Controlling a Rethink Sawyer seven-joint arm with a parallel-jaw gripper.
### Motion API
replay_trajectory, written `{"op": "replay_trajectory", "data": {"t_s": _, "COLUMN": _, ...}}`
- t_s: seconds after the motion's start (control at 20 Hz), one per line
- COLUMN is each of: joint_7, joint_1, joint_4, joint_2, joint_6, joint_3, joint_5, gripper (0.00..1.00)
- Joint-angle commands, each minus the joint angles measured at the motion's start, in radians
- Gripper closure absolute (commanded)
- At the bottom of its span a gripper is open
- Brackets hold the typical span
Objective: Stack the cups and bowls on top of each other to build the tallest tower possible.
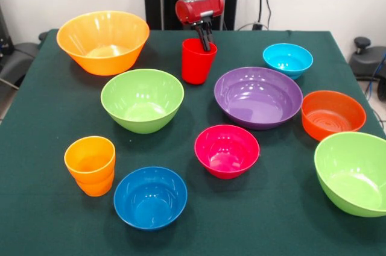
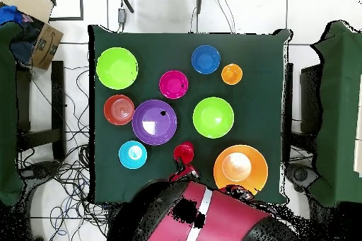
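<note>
The red cup [image 1: 196, 63] stands upright at the table's far middle, and also shows in the overhead view [image 2: 184, 152]. My gripper [image 1: 205, 44] comes down from above, shut on the cup's right rim. Orange cups [image 1: 90, 165] stand nested at the near left. Around them lie the bowls: large yellow-orange [image 1: 102, 42], lime green [image 1: 142, 99], purple [image 1: 258, 96], light blue [image 1: 287, 59], orange [image 1: 333, 114], pink [image 1: 227, 150], dark blue [image 1: 150, 197] and a second lime green [image 1: 354, 171]. No tower stands.
The table has a dark green cloth [image 1: 265, 220]. The arm's red and black body [image 2: 205, 217] hangs over the table edge by the robot's base. Cables and a cardboard box [image 2: 42, 40] lie on the floor around the table.
</note>
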Motion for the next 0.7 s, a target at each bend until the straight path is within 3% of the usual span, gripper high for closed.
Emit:
{"op": "replay_trajectory", "data": {"t_s": 0.05, "joint_7": 0.173, "joint_1": 0.027, "joint_4": -0.054, "joint_2": -0.003, "joint_6": 0.185, "joint_3": 0.113, "joint_5": 0.003, "gripper": 1.0}}
{"op": "replay_trajectory", "data": {"t_s": 0.7, "joint_7": 0.185, "joint_1": 0.007, "joint_4": -0.062, "joint_2": 0.007, "joint_6": 0.194, "joint_3": 0.131, "joint_5": -0.016, "gripper": 1.0}}
